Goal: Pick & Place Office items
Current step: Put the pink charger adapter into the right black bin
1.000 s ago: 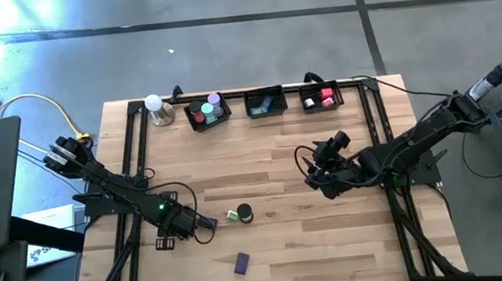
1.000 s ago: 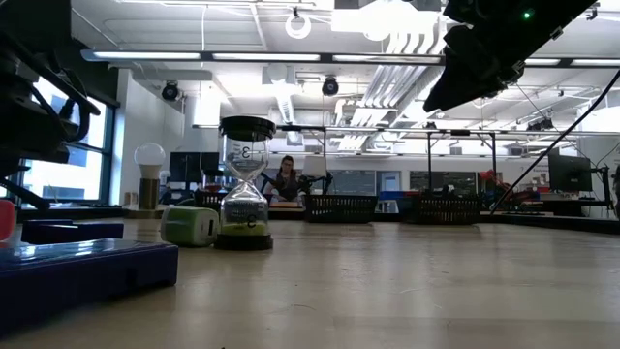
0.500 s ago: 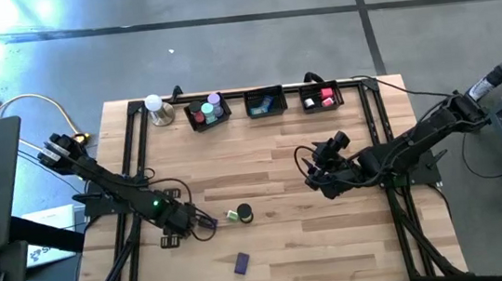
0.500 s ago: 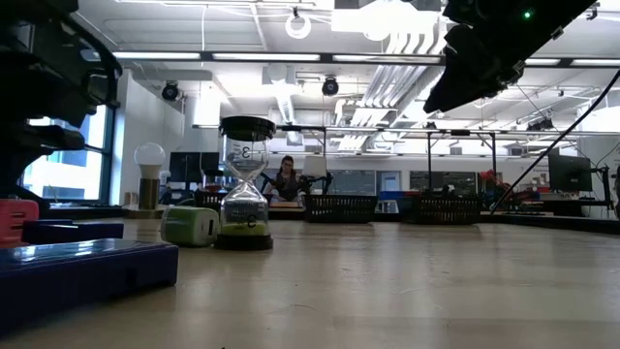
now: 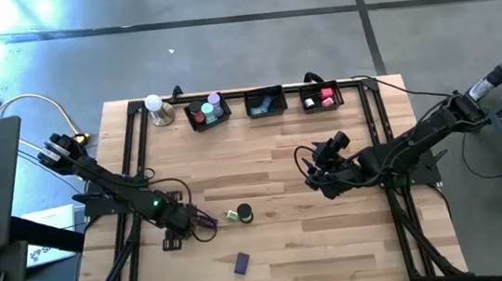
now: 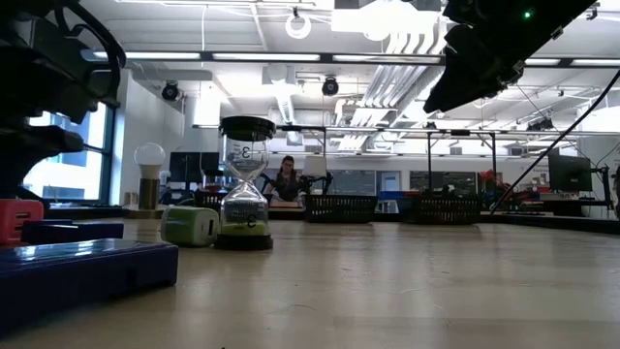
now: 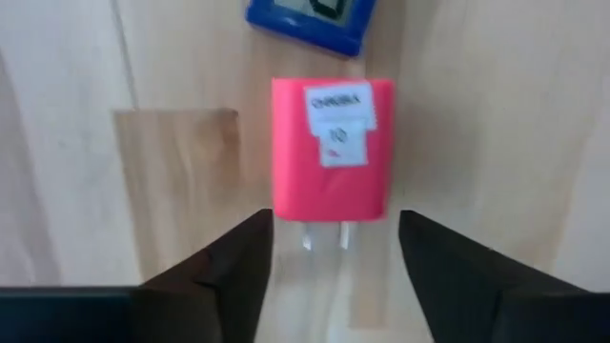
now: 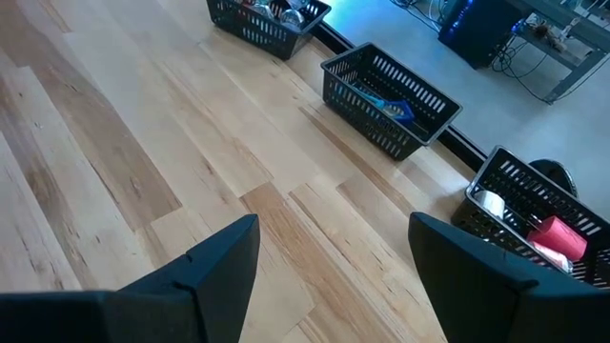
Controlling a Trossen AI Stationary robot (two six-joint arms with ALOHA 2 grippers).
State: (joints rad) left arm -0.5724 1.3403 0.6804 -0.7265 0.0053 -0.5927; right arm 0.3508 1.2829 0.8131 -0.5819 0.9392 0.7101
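A pink block (image 7: pixel 331 148) with a white label and two metal prongs lies flat on the wooden table. My left gripper (image 7: pixel 334 224) points down over its prong end, open, one finger on either side and apart from it. In the low view the pink block (image 6: pixel 17 221) sits at the left edge under the left gripper (image 6: pixel 44 92). A blue block (image 7: pixel 310 19) lies just beyond it. My right gripper (image 5: pixel 315 176) hangs open over the table's right half, with nothing between its fingers (image 8: pixel 229 252).
An hourglass (image 6: pixel 245 184) and a pale green block (image 6: pixel 190 225) stand right of my left gripper (image 5: pixel 185 224). A purple block (image 5: pixel 242 264) lies nearer the front edge. Three black trays (image 5: pixel 265 102) and a white ball on a metal base (image 5: pixel 158 110) line the far edge.
My left gripper has tipped and drawn slightly upward off the pink block. In the low view the block now shows more fully, resting on the table. My right arm has kept still.
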